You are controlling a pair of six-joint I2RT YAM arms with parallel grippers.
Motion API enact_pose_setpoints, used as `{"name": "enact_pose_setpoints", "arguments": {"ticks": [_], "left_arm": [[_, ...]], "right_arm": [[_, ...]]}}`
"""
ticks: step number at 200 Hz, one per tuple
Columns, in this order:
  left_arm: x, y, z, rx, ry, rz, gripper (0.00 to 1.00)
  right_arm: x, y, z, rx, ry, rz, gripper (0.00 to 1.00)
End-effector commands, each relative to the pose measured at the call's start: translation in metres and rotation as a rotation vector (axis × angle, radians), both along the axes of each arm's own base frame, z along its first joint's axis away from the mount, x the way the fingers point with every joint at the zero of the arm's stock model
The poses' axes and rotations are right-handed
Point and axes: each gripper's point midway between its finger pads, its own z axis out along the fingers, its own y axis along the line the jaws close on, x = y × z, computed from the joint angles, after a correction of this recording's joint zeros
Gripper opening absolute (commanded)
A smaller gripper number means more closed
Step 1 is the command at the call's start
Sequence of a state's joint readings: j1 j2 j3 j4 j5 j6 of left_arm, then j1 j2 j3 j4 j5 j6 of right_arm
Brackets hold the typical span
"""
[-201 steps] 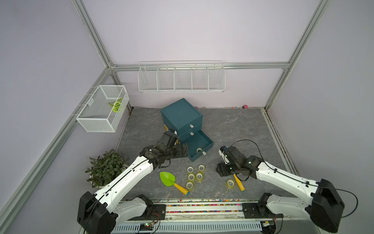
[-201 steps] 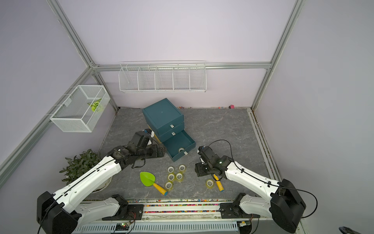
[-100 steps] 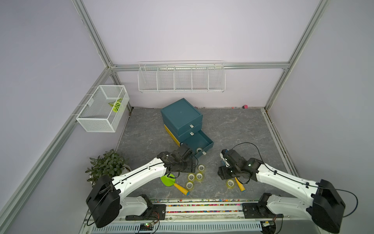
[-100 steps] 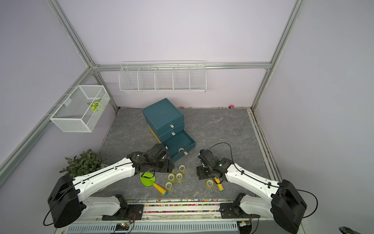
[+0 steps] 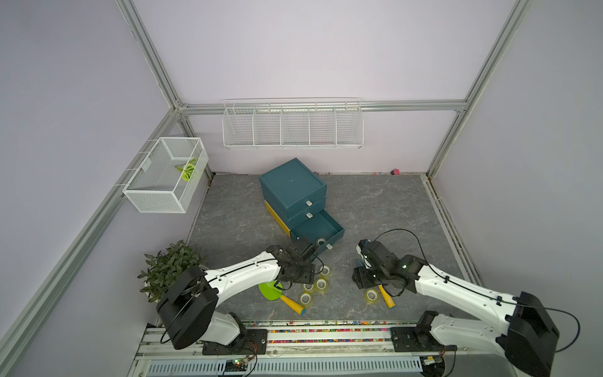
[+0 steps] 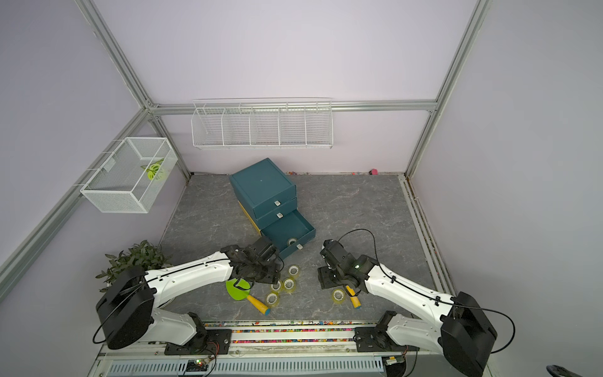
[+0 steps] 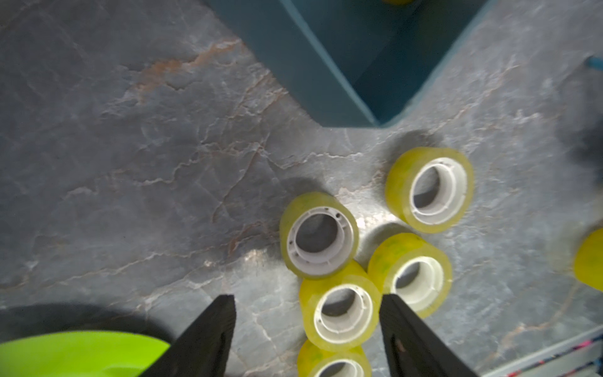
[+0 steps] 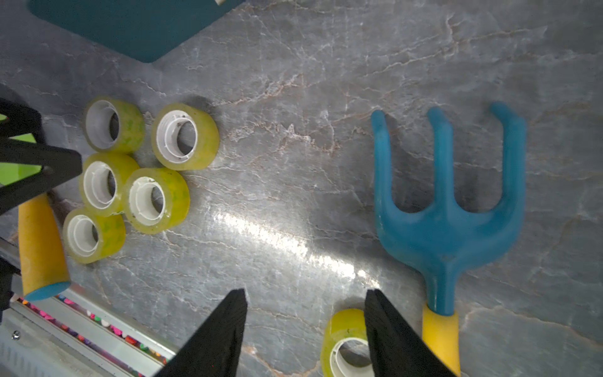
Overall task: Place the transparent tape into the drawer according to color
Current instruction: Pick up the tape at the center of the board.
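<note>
Several yellow-green transparent tape rolls with white cores lie clustered on the grey floor in front of the teal drawer unit. Its bottom drawer is pulled out and holds one roll. My left gripper stands low over the cluster, open, its fingers on either side of one roll, with a gap on one side. Another roll lies alone beside one finger of my right gripper, which is open and holds nothing.
A green toy shovel with a yellow handle lies just left of the cluster. A blue toy rake lies under my right arm. A potted plant stands at the left. A wire basket and a wall rack hang on the walls.
My left arm has swung from beside the drawer unit down to the roll cluster, and its jaws have narrowed. The right arm has barely moved.
</note>
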State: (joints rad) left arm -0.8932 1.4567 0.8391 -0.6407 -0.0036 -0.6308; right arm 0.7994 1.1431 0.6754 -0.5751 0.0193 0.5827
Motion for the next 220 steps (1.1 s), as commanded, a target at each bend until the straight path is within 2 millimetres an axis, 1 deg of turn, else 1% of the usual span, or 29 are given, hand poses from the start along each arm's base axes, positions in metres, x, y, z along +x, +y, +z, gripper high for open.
{"name": "enact_pose_setpoints", "arguments": {"ticks": [1, 55, 88, 100, 111, 133, 160, 185, 206, 220], "left_arm": [[0.013, -0.010, 0.004, 0.004, -0.048, -0.029, 0.73], [0.018, -0.012, -0.014, 0.056, -0.031, -0.040, 0.73], [0.020, -0.010, -0.025, 0.093, -0.023, -0.041, 0.70], [0.021, -0.010, -0.029, 0.107, -0.018, -0.045, 0.68], [0.020, -0.010, -0.032, 0.115, -0.009, -0.049, 0.63], [0.020, -0.009, -0.031, 0.117, -0.010, -0.047, 0.56], [0.021, -0.006, -0.020, 0.111, -0.028, -0.030, 0.49], [0.020, 0.000, -0.005, 0.103, -0.048, -0.002, 0.47], [0.019, 0.004, 0.019, 0.082, -0.077, 0.020, 0.46], [0.018, 0.007, 0.042, 0.057, -0.108, 0.036, 0.45]], "right_arm": [[-0.002, -0.007, 0.002, -0.027, -0.010, -0.003, 0.63], [-0.003, -0.008, 0.006, -0.019, -0.021, -0.006, 0.63], [-0.002, -0.008, 0.010, -0.014, -0.032, -0.007, 0.63], [-0.001, -0.008, 0.011, -0.012, -0.036, -0.009, 0.63], [-0.001, -0.008, 0.012, -0.014, -0.037, -0.009, 0.63], [0.000, -0.008, 0.012, -0.019, -0.041, -0.012, 0.63], [0.001, -0.008, 0.013, -0.019, -0.044, -0.015, 0.63], [0.002, -0.007, 0.014, -0.018, -0.046, -0.016, 0.63], [0.003, -0.006, 0.014, -0.014, -0.046, -0.015, 0.63], [0.003, -0.006, 0.015, -0.011, -0.047, -0.015, 0.63]]}}
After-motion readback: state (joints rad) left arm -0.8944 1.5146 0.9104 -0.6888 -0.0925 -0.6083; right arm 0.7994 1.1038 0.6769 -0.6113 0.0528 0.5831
